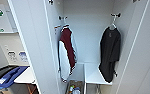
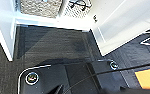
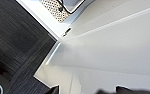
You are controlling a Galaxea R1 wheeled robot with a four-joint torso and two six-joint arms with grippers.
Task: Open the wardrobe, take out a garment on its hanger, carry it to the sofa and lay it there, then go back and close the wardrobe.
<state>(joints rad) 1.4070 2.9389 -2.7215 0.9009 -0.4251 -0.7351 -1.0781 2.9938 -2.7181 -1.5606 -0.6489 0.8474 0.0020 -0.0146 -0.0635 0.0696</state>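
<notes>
Standing open: the wardrobe (image 1: 36,50) has both white doors swung wide, the left door large in the head view's foreground and the right door along that view's right edge.
Garment: the black garment (image 1: 110,53) hangs at the right of the wardrobe's interior, its hem just above a white inner shelf (image 1: 93,75).
Hanger: the white hanger (image 1: 113,25) carries the black garment, its hook on a small peg high on the right side.
Other clothing: a dark red and white jacket (image 1: 67,53) hangs at the left of the interior, well apart from the black garment.
Wardrobe bottom: a woven basket (image 2: 39,7) sits in the base, with small items in it in the head view.
Floor: dark grey carpet (image 2: 53,45) lies in front of the wardrobe.
Left of the wardrobe: a blue bin (image 1: 8,76) rests beside a white tabletop (image 1: 26,77).
Fingers, left: spread wide.
Fingers, right: spread wide too.
</notes>
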